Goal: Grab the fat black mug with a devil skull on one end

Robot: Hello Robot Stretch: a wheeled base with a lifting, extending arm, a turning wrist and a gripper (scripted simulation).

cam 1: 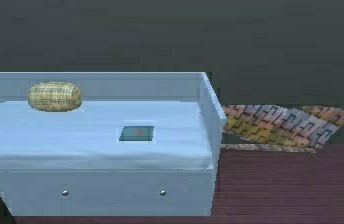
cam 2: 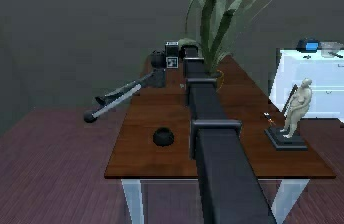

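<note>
A small, squat black object (cam 2: 163, 138), shaped like a mug, stands on the brown wooden table (cam 2: 145, 155) near its front edge, just left of the arm. No skull mark can be made out on it. My arm (cam 2: 212, 140) runs up over the table. The gripper (cam 2: 95, 112) slants down to the left past the table's left edge, farther out than the black object and to its left. It holds nothing, with only bare floor behind its far end.
A pale statue (cam 2: 292, 115) stands on the table's right side and a potted plant (cam 2: 215, 30) at its far end. A white dresser (cam 2: 320, 90) stands at the right. Ahead is a white daybed (cam 1: 100, 140) with a yellow pillow (cam 1: 55, 96), beside a patterned rug (cam 1: 285, 127).
</note>
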